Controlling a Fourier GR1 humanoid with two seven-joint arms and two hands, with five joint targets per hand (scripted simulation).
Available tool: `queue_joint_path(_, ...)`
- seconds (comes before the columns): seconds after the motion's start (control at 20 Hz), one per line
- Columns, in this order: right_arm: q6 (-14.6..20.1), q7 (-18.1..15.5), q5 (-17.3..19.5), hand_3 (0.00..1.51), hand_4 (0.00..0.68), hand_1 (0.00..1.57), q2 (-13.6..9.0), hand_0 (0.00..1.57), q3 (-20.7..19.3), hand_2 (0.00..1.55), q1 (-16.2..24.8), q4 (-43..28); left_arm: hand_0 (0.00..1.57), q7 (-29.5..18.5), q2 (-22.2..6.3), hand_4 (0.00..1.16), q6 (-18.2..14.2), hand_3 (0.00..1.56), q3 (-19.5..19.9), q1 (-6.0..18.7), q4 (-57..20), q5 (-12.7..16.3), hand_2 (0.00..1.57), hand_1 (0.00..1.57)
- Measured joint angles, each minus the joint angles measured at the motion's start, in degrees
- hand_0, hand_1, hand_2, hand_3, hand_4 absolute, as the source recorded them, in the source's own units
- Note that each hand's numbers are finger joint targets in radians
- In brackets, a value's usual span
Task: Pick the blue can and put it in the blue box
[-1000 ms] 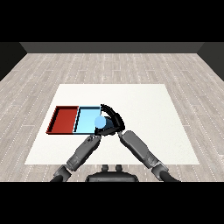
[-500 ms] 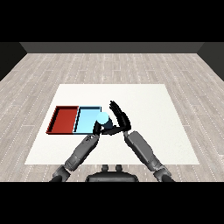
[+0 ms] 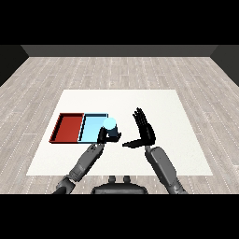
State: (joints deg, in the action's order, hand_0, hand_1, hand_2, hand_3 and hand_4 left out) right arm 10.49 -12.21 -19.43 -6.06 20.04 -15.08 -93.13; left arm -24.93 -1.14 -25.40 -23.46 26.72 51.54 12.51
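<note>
Head view: the blue can (image 3: 109, 124) is held upright in the left hand, at and just right of the light blue tray's right rim. The left hand (image 3: 106, 136) is sitting at the can's base with its fingers curling round the lower body. The right hand (image 3: 144, 130) is hovering to the right of the can, apart from it, with fingers straight and spread and thumb extended toward the can. The red tray (image 3: 68, 128) is lying against the light blue tray's left side on the white surface (image 3: 186, 140).

Handling judgement: the can is likely rigid, light and smooth-walled, so it may slip. It is best held round the mid-body, fingers opposing the thumb, keeping it upright.
</note>
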Motion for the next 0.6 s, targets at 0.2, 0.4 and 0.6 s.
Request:
queue_joint_path(0.2,-2.26,-1.26,-2.96,0.0,0.0,0.0,-2.92,0.0,-4.67,0.0,5.41,-5.33,1.57,2.07,-2.08,1.14,0.29,1.49,1.45,0.04,0.97,-0.94,1.57,1.57)
queue_joint_path(0.4,-3.67,-2.49,-4.66,0.0,0.0,0.0,-5.16,0.0,-9.28,0.0,9.02,-7.99,1.57,4.42,-4.47,1.15,0.38,1.49,3.87,1.44,-0.56,-1.74,1.57,1.57)
queue_joint_path(0.6,-4.64,-1.96,-6.01,0.0,0.0,0.0,-7.18,0.0,-13.24,0.0,10.2,-8.18,1.57,6.16,-8.32,1.11,1.6,1.5,8.04,3.05,-4.77,-1.05,1.57,1.57)
